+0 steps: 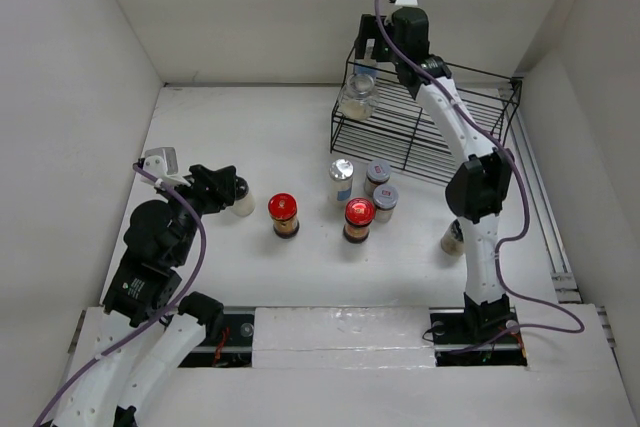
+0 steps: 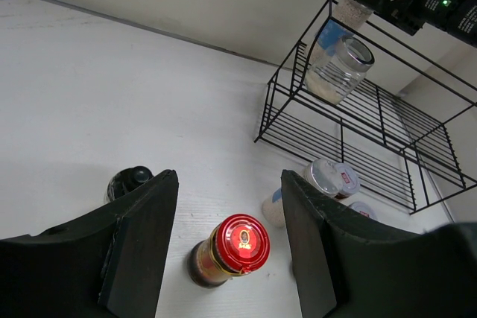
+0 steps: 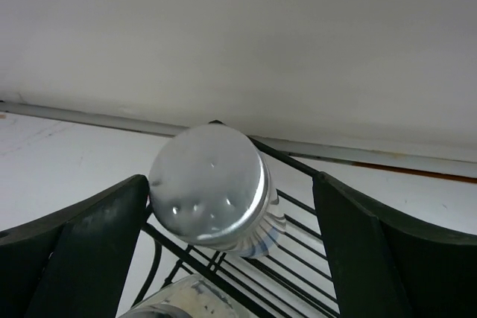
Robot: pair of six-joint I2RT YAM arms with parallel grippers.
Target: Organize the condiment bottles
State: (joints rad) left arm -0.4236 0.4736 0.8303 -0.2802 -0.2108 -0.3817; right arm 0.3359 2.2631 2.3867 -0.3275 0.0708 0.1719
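My left gripper (image 1: pixel 222 190) (image 2: pixel 229 184) hangs open over the table's left side, holding nothing. A red-lidded bottle (image 2: pixel 231 247) (image 1: pixel 283 213) stands below and beyond its jaws, and a black-lidded bottle (image 2: pixel 128 182) (image 1: pixel 240 197) sits just outside the left finger. My right gripper (image 3: pixel 229 182) (image 1: pixel 370 50) is open around a silver-lidded bottle (image 3: pixel 205 191) standing in the rack's back left corner; there is a gap on its right side. A clear-lidded bottle (image 1: pixel 357 97) (image 2: pixel 339 68) stands in the rack in front of it.
The black wire rack (image 1: pixel 430 132) (image 2: pixel 373 132) stands at the back right. At mid-table are a second red-lidded bottle (image 1: pixel 359 217), a silver-lidded one (image 1: pixel 342 177) and two grey-lidded ones (image 1: pixel 378 175) (image 1: pixel 385 197). Another bottle (image 1: pixel 453 238) stands beside the right arm.
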